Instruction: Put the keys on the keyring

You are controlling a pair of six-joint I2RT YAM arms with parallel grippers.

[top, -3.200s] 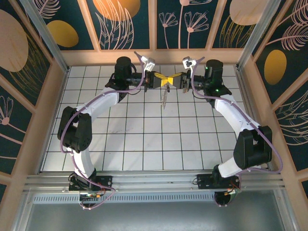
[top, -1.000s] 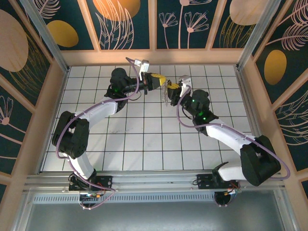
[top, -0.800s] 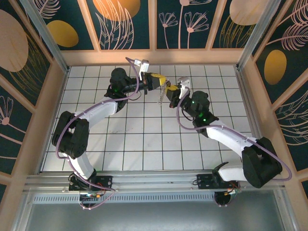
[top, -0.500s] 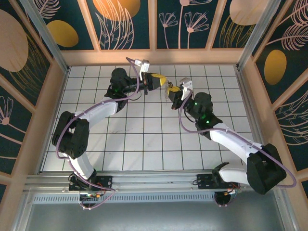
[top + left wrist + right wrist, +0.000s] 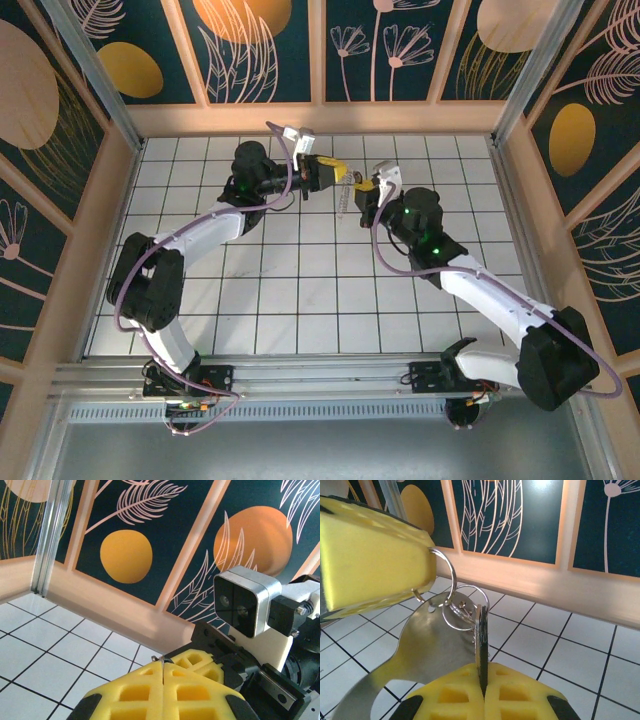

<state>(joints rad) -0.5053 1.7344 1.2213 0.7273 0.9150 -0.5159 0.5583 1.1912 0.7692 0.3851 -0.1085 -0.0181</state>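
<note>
Pinched the keyring (image 5: pixel 427 650) in the closed left gripper (image 5: pixel 163 672), clamped a key (image 5: pixel 482 640) edge-on in the right gripper (image 5: pixel 483 682), close to the far wall (image 5: pixel 320 118), above open table (image 5: pixel 300 300).

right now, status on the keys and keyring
Left gripper shut on keyring at its ring. Right gripper shut on key, edge-on beside the rings. Both held above the table. Nothing in the way.
</note>
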